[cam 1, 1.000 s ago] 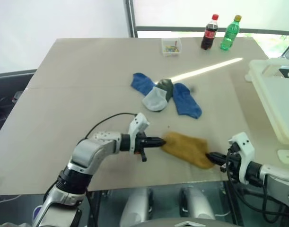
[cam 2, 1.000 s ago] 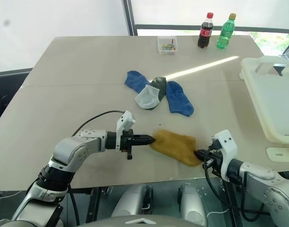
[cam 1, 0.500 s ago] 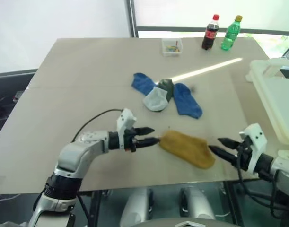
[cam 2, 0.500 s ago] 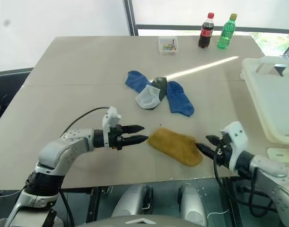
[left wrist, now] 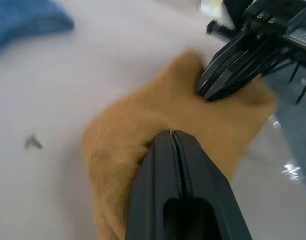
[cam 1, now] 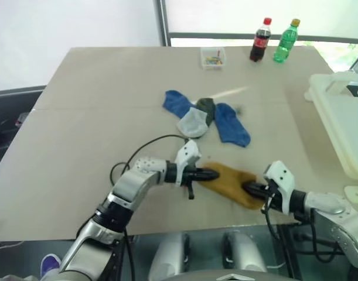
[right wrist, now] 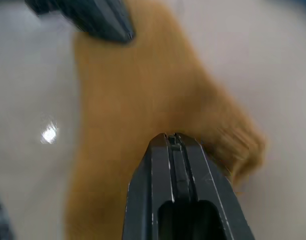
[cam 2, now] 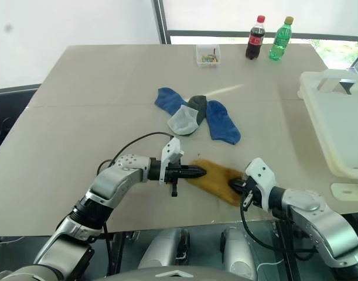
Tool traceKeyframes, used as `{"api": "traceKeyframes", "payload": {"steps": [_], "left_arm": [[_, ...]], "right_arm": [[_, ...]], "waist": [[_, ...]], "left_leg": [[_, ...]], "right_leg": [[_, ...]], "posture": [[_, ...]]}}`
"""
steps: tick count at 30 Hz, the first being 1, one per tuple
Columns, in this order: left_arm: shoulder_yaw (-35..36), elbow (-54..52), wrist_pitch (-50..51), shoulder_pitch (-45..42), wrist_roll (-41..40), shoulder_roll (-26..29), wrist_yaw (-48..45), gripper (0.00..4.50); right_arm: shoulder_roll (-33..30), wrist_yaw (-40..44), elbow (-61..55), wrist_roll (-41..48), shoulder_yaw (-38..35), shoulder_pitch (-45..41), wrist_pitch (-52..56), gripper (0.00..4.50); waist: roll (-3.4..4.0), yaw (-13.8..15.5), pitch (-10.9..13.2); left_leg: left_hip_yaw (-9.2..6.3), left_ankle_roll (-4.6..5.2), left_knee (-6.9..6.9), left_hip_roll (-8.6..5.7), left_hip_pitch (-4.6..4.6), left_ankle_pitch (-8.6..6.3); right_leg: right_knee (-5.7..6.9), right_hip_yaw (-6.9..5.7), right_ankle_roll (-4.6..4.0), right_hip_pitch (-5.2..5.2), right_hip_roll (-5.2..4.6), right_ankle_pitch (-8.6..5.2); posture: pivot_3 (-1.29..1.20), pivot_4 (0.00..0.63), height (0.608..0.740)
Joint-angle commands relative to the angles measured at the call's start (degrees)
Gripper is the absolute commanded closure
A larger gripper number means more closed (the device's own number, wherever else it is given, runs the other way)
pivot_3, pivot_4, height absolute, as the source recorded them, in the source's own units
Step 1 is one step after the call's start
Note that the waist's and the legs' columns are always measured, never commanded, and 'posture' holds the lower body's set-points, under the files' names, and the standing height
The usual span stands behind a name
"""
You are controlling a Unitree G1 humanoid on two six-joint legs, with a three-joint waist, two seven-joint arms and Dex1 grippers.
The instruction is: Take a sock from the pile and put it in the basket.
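Sock in hand: a mustard yellow knitted ankle sock (cam 1: 230, 182) is laid flat near the front edge of the beige table (cam 1: 79, 129), set apart from the pile and nearer the robot
Long axis of the sock: it is stretched across the table from the robot's left to its right, the right end slightly nearer the front edge
Left end effector (cam 1: 212, 174): it is pointed to the right along the sock's axis; its two black fingers are pressed together with no gap, their tips set on the sock's left end, where the cloth appears to be pinched
Right end effector (cam 1: 247, 188): it is pointed forward and to the left; its fingers are likewise closed tight, with the sock's right end seemingly caught between them
Nearer arm: neither is favoured, since one end of the sock is met by each
Pile: the loose heap of royal blue, pale grey-white and dark olive socks (cam 1: 205, 120) is left further back at mid-table, well apart from both end effectors
Basket: the large cream-white plastic basket with a thick rolled rim (cam 1: 337, 111) is placed at the right edge of the table, beyond the right arm
Coming move, as judged: a lift and a carry to the right would be called for, so the right arm is the better placed
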Motion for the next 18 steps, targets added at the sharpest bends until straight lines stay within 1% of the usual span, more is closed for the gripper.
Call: {"api": "traceKeyframes", "payload": {"steps": [1, 4, 7, 11, 14, 15, 18], "left_arm": [[1.27, -0.56, 0.98, 2.95, 0.14, 0.89, 0.4, 4.43], [3.33, -2.72, 4.28, 4.6, -1.62, 1.14, 1.77, 4.43], [5.92, -5.48, 12.38, 5.84, -4.31, -0.12, 6.56, 4.43], [8.0, -4.61, 17.42, 3.81, -3.97, -4.88, 14.78, 4.43], [9.43, -4.37, 19.94, 1.68, -4.38, -8.76, 18.92, 4.43], [9.79, -4.13, 20.48, 1.07, -4.29, -9.71, 20.03, 4.43], [10.12, -3.14, 20.22, -0.47, -3.66, -10.53, 21.29, 4.43]], "right_arm": [[-1.07, 1.58, 4.4, -4.24, 0.85, 1.11, -3.74, 4.5], [-2.1, 2.43, 8.11, -7.47, 1.35, -0.8, -6.65, 4.5], [-2.93, 3.81, 16.53, -12.5, 4.19, -6.65, -9.52, 4.5], [-2.49, 6.21, 25.88, -17.13, 8.19, -14.16, -12.58, 4.5], [-2.19, 8.31, 31.42, -19.73, 9.94, -19.53, -15.33, 4.5], [-2.12, 8.87, 33.01, -20.35, 10.26, -21.01, -16.09, 4.5], [-1.56, 11.87, 35.33, -18.98, 9.6, -24.35, -16.5, 4.5]], "waist": [[-0.11, 0.01, -0.15], [-0.14, 0.01, -0.25], [-0.25, -0.18, -0.39], [-0.6, 0.07, -0.95], [-0.63, 0.07, -0.96], [-0.63, 0.07, -0.96], [-0.61, 0.0, -0.95]], "left_leg": [[-0.02, 0.0, 0.0, 0.03, 0.05, 0.0], [-0.02, 0.0, 0.01, 0.07, 0.1, 0.0], [-0.01, -0.01, 0.07, 0.08, 0.18, 0.0], [-0.04, -0.01, 0.13, 0.08, 0.33, 0.01], [-0.09, -0.03, 0.15, 0.08, 0.53, 0.02], [-0.07, -0.03, 0.15, 0.07, 0.76, 0.02], [-0.07, -0.04, 0.12, 0.07, 0.85, 0.01]], "right_leg": [[0.0, -0.02, 0.0, 0.04, 0.01, 0.0], [0.01, -0.03, 0.02, 0.07, -0.03, 0.0], [0.01, -0.04, 0.1, 0.12, -0.08, -0.03], [0.05, -0.05, 0.21, 0.25, -0.08, -0.07], [0.06, -0.07, 0.2, 0.48, -0.1, -0.07], [0.06, -0.06, 0.21, 0.69, -0.14, -0.07], [0.05, -0.06, 0.21, 0.77, -0.18, -0.07]], "posture": [[0.0, 0.15, 0.732], [0.0, 0.15, 0.732], [0.0, 0.15, 0.732], [0.0, 0.15, 0.732], [0.0, 0.15, 0.732], [0.0, 0.15, 0.732], [0.0, 0.15, 0.732]]}}
